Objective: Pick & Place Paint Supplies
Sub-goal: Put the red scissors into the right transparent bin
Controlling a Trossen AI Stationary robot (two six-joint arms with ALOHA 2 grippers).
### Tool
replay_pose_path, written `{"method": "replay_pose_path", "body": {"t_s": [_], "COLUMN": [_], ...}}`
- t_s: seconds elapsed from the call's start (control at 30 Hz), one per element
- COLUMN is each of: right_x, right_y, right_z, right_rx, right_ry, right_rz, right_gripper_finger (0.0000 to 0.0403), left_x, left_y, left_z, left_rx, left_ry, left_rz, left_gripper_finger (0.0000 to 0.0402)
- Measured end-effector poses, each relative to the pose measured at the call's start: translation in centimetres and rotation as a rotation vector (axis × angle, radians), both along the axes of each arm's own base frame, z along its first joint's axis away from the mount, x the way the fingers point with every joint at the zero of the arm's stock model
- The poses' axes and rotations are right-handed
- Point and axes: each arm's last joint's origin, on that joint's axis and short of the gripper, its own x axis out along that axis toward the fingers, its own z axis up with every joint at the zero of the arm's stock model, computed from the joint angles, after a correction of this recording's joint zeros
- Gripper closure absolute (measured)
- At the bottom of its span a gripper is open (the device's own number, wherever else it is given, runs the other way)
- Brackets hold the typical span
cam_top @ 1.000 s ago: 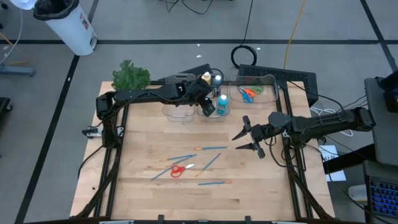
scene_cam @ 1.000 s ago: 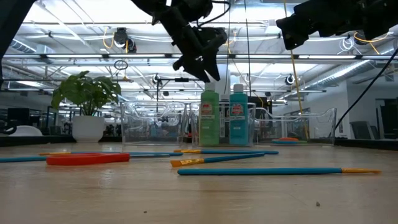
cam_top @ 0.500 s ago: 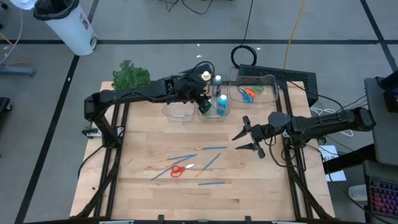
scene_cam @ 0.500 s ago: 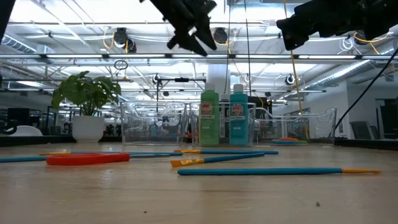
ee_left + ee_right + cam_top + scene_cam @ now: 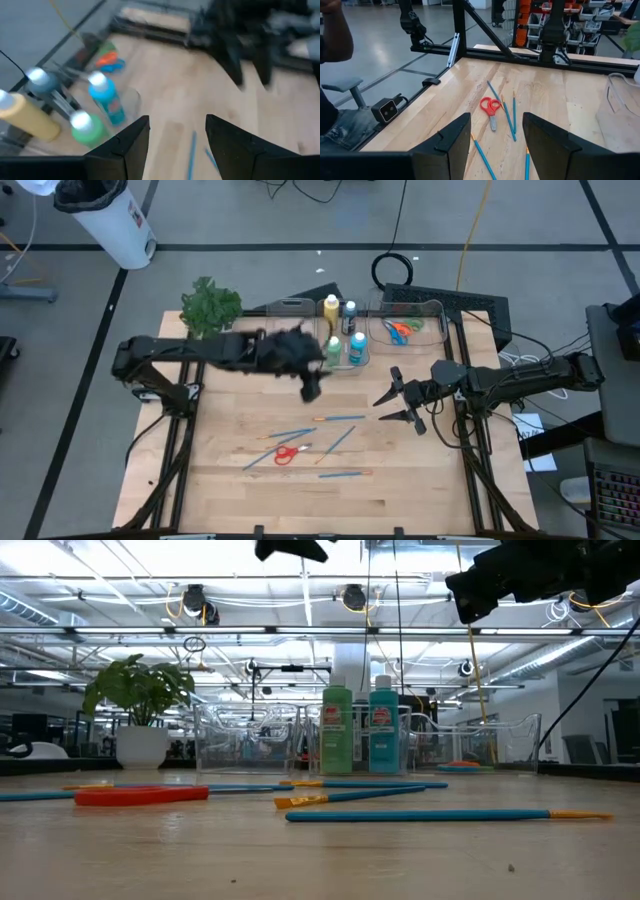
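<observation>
High view: my left gripper (image 5: 309, 385) open, empty; brushes (image 5: 338, 418) just ahead, thin, light, likely roll; I'd pinch mid-shaft; right gripper (image 5: 388, 406) open, waiting beside them.

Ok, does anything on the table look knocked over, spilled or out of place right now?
Nothing looks spilled or damaged. The green bottle and blue bottle stand upright in the middle clear bin. The paintbrushes and red scissors lie scattered loose on the table, not yet put away.
</observation>
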Motion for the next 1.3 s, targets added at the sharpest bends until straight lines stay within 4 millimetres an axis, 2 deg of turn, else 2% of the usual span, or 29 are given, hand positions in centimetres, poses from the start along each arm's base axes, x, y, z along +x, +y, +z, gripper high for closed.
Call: {"method": "replay_pose_path", "body": {"t_s": [0.27,0.47,0.63,0.73,0.9,1.03,1.3], "right_x": [0.0,0.0,0.0,0.0,0.0,0.0,0.0], "right_y": [0.0,0.0,0.0,0.0,0.0,0.0,0.0], "right_z": [0.0,0.0,0.0,0.0,0.0,0.1,0.1], "right_rx": [0.0,0.0,0.005,0.008,0.008,0.008,0.008], "right_ry": [-0.002,-0.002,-0.001,0.001,-0.001,-0.007,-0.007], "right_rz": [0.0,-0.001,-0.001,-0.001,-0.001,-0.002,-0.002], "right_gripper_finger": [0.0232,0.0232,0.0232,0.0232,0.0232,0.0232,0.0232], "left_x": [-1.4,-2.8,-4.2,-5.2,-6.6,-7.4,-8.5], "left_y": [-6.9,-11.4,-14.1,-15.4,-17.1,-17.6,-17.2], "left_z": [-1.1,-2.7,-5.2,-7.3,-11.8,-14.7,-18.3], "left_rx": [-0.016,-0.064,-0.089,-0.094,-0.103,-0.095,-0.109], "left_ry": [0.104,0.155,0.229,0.284,0.339,0.32,0.323], "left_rz": [-0.154,-0.239,-0.28,-0.298,-0.323,-0.363,-0.367], "left_gripper_finger": [0.0199,0.0199,0.0199,0.0199,0.0199,0.0199,0.0199]}}
